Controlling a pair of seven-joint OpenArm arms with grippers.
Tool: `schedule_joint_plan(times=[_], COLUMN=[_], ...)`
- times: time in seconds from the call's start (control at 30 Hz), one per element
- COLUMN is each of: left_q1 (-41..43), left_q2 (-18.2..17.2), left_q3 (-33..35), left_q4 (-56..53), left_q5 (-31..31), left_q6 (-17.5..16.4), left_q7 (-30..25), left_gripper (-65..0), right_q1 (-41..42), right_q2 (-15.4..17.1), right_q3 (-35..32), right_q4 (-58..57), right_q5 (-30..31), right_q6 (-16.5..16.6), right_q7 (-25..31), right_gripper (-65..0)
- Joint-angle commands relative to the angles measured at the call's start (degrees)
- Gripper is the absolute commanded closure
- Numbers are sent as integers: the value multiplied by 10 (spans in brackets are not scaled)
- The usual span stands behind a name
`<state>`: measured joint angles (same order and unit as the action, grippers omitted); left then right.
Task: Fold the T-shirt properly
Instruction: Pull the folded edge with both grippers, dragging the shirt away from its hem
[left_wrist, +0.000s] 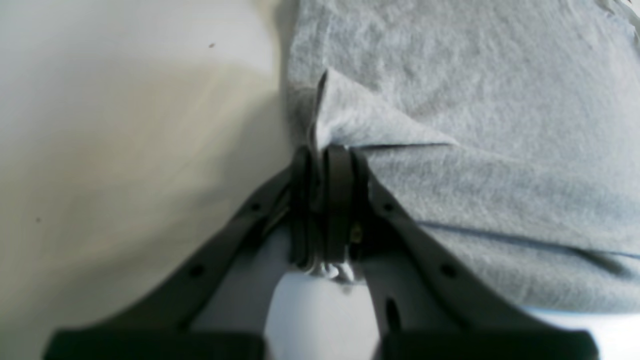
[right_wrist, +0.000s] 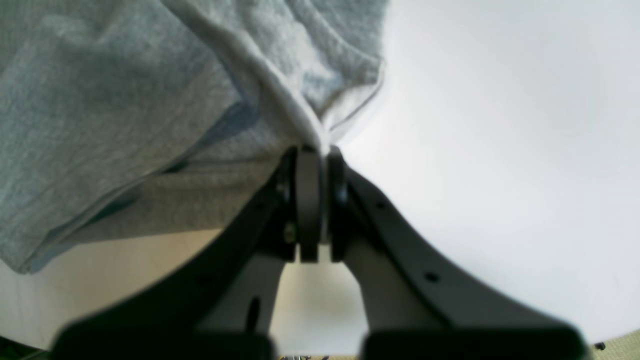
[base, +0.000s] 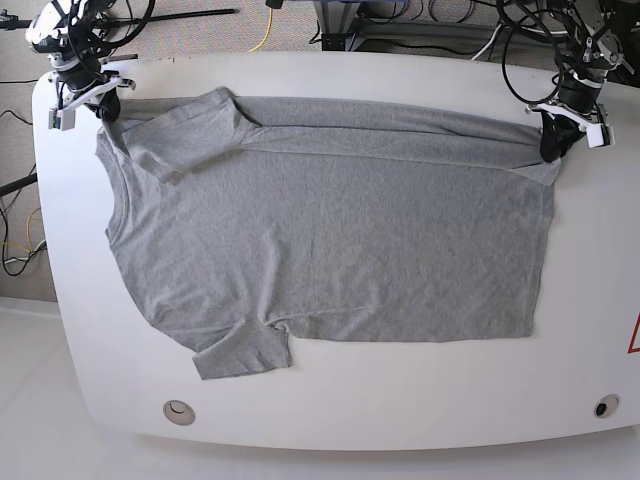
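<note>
The T-shirt (base: 330, 240) is spread out across most of the white table (base: 350, 410), filling the middle of the base view. Its neck edge runs down the left side of the frame, the hem down the right side, and one sleeve sticks out at the lower left. Along the top of the frame the far edge is folded over into a long narrow strip, with the other sleeve lying on top of the body at the upper left.

The right gripper (base: 105, 108) sits at the upper left corner of the shirt. In its wrist view the right gripper (right_wrist: 320, 150) has its jaws pressed together on a pulled-up ridge of grey fabric (right_wrist: 280, 85).

The left gripper (base: 552, 148) is at the upper right corner. Up close, the left gripper (left_wrist: 327, 150) is also clamped tight, pinching a little peak of cloth (left_wrist: 350, 115) right at the shirt's edge, with bare table to the left of it.
</note>
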<state>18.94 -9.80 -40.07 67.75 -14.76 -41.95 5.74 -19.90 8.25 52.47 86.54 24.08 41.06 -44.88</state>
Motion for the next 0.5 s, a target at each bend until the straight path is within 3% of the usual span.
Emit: schedule_joint_plan(times=[0.0,0.47], left_q1=[33,74], left_q2=[4,6], left_q3=[-1,-3], left_q4=[-21,-22], left_q5=[122,122], left_q6=[53,53], left_q7=[150,151], left_gripper=[0,0], right_q1=[-17,-53], right_q2=[4,3], right_q3=[4,31], right_q4=[-2,-2], right_q5=[-43,-42], right_q6=[-11,-11], right_q7=[-40,-39], right_gripper=[0,0])
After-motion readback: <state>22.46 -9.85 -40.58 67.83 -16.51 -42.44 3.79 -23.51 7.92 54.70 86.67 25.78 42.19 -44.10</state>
